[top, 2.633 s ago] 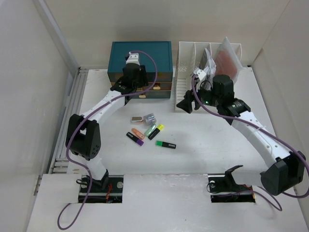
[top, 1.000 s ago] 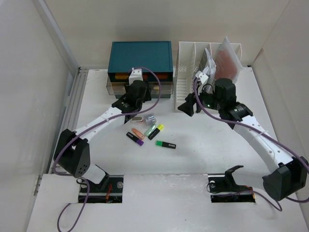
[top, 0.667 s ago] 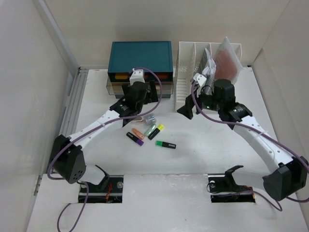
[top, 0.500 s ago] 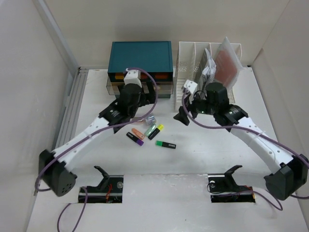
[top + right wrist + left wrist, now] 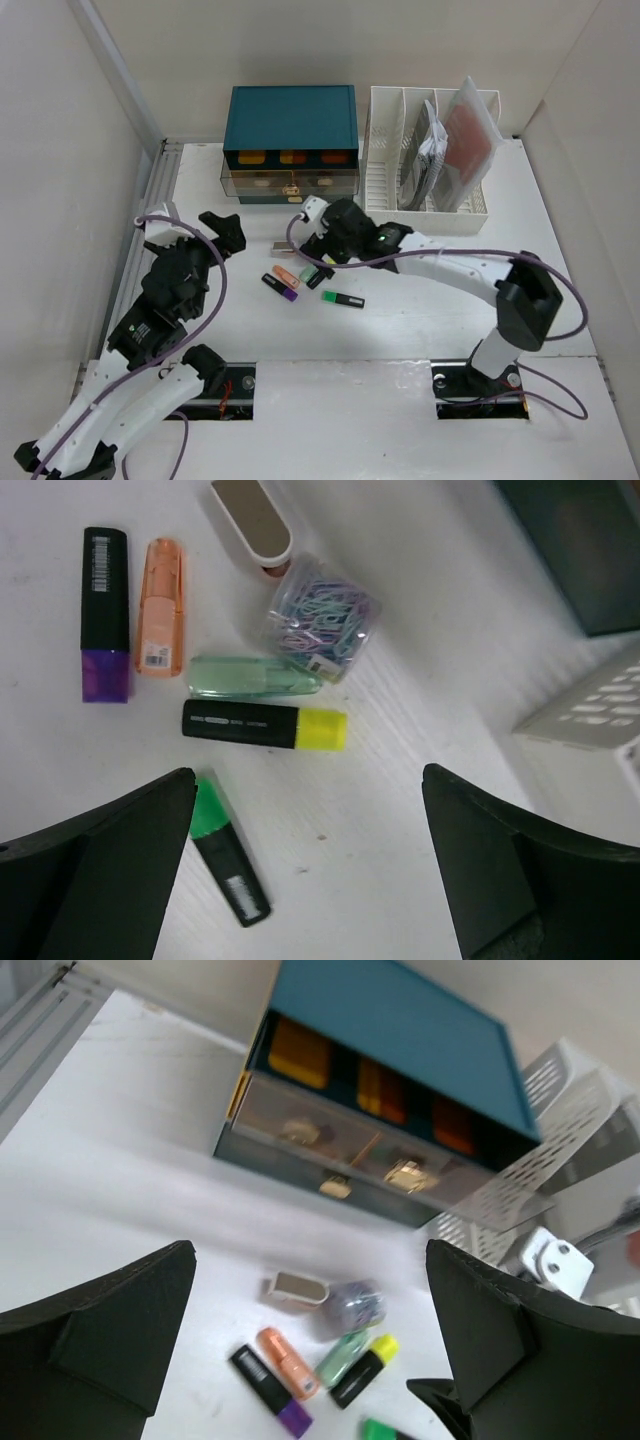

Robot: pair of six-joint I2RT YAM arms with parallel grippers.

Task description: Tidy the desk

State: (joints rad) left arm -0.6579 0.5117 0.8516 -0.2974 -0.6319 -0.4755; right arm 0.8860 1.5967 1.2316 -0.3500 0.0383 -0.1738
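Observation:
The white desk (image 5: 430, 300) holds a cluster of small items at its middle. These are a beige eraser-like block (image 5: 284, 247), a clear jar of paper clips (image 5: 320, 620), and several highlighters: orange (image 5: 285, 277), purple-capped black (image 5: 280, 288), mint (image 5: 255, 676), yellow-capped (image 5: 265, 726) and green-capped (image 5: 343, 299). My right gripper (image 5: 318, 250) hovers open and empty over this cluster, its jaws straddling the yellow and green highlighters (image 5: 306, 772). My left gripper (image 5: 232, 234) is open and empty, off to the left and above the desk (image 5: 308, 1248).
A teal drawer cabinet (image 5: 291, 118) stands at the back, with a clear drawer (image 5: 290, 184) below it holding small items. A white slotted file rack (image 5: 385, 150) with packets stands at the back right. A wall rail runs along the left edge.
My left arm has pulled back from the cabinet to the near left. My right arm has swung from the file rack to above the highlighters.

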